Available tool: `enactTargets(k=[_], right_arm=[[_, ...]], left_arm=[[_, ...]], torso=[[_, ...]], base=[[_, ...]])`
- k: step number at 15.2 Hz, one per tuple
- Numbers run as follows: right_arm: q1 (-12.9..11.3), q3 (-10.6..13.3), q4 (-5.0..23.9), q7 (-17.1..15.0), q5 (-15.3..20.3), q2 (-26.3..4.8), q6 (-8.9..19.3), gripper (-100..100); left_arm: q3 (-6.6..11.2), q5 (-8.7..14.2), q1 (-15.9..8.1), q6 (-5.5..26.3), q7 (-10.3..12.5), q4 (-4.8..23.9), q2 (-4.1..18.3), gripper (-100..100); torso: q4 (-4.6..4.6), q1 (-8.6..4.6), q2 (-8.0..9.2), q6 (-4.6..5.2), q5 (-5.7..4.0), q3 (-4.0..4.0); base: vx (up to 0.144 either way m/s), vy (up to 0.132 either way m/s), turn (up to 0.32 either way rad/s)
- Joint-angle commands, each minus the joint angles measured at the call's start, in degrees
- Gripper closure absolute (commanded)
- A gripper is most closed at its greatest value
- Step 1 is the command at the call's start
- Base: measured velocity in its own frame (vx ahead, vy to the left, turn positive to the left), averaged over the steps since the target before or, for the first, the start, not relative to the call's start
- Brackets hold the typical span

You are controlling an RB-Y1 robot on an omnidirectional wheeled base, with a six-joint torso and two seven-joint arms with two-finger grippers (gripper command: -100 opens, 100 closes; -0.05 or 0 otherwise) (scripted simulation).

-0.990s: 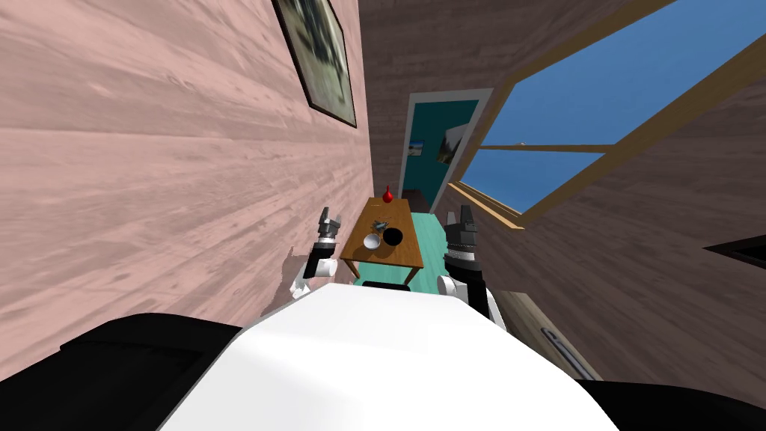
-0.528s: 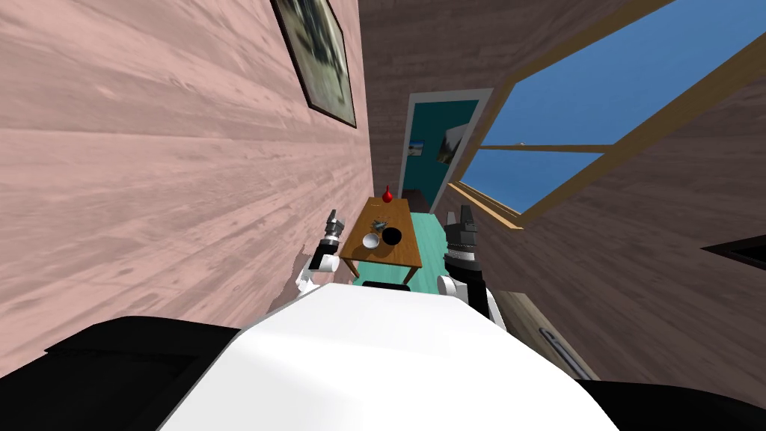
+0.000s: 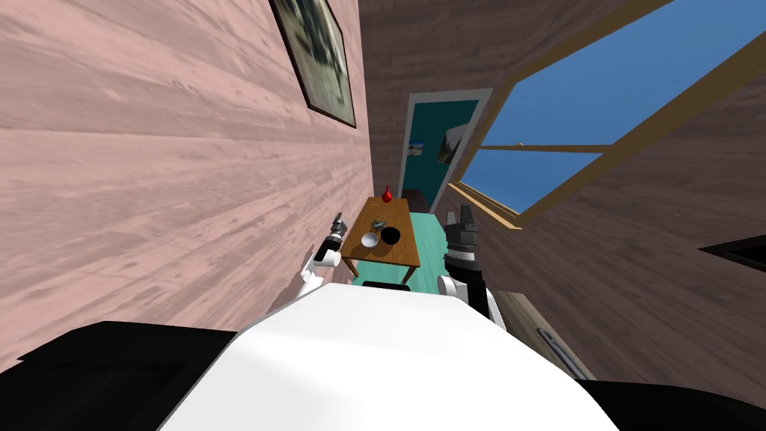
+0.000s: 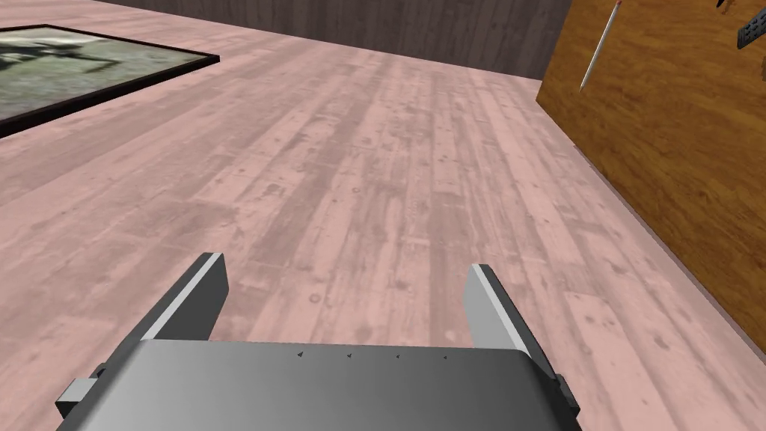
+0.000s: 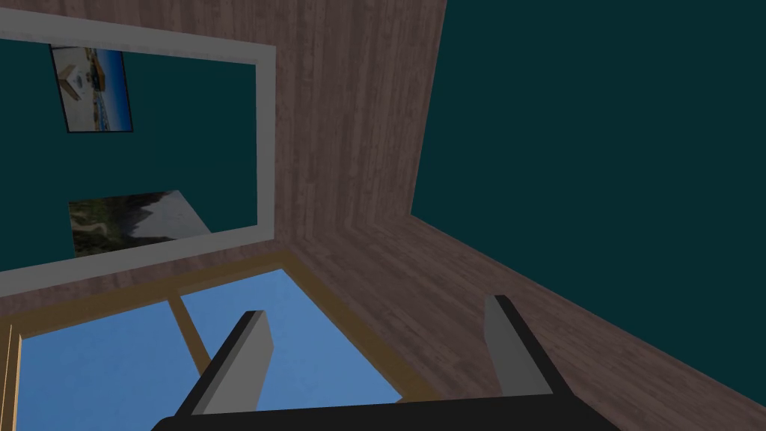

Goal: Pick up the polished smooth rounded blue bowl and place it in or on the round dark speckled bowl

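Pale rounded bowl (image 3: 369, 239) on brown wooden desk (image 3: 396, 256), just beside round black bowl (image 3: 390, 236), near empty spread-fingered left tool (image 3: 339, 222), right tool (image 5: 375, 307) released

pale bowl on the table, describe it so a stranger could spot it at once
A wooden table stands against the pink plank wall ahead. Two bowls sit side by side near its close end. The one meant is the whitish bowl on the wall side; its neighbour is the black bowl.
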Motion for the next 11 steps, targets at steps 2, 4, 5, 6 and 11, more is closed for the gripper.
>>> enactTargets(k=[2,4,5,6,11], right_arm=[[0.0,0.0,0.0,0.0,0.0,0.0,0.0,0],[0.0,0.0,0.0,0.0,0.0,0.0,0.0,0],[0.0,0.0,0.0,0.0,0.0,0.0,0.0,0],[0.0,0.0,0.0,0.0,0.0,0.0,0.0,0],[0.0,0.0,0.0,0.0,0.0,0.0,0.0,0]], left_arm=[[-0.40,0.3,-1.9,4.0,-0.1,3.2,0.3,-100],[-0.58,0.8,-3.8,6.2,0.1,5.7,0.9,-100],[-0.58,0.8,-3.8,7.3,0.1,6.1,0.9,-100],[-0.58,0.8,-3.8,7.8,0.1,6.1,0.9,-100],[-0.94,1.8,-7.8,14.3,0.5,11.8,1.9,-100]], torso=[[0.00,0.00,0.00,0.01,0.00,0.00],[0.00,0.03,-0.02,0.00,0.00,-0.01],[0.00,0.03,-0.03,0.00,0.01,-0.01],[-0.01,0.02,-0.03,0.00,0.00,-0.02],[0.00,0.00,-0.02,0.00,0.00,-0.01]], base=[[-0.010,-0.035,0.014],[-0.005,-0.027,0.012],[-0.007,-0.036,0.014],[-0.006,-0.028,0.004],[-0.008,-0.035,0.013]])
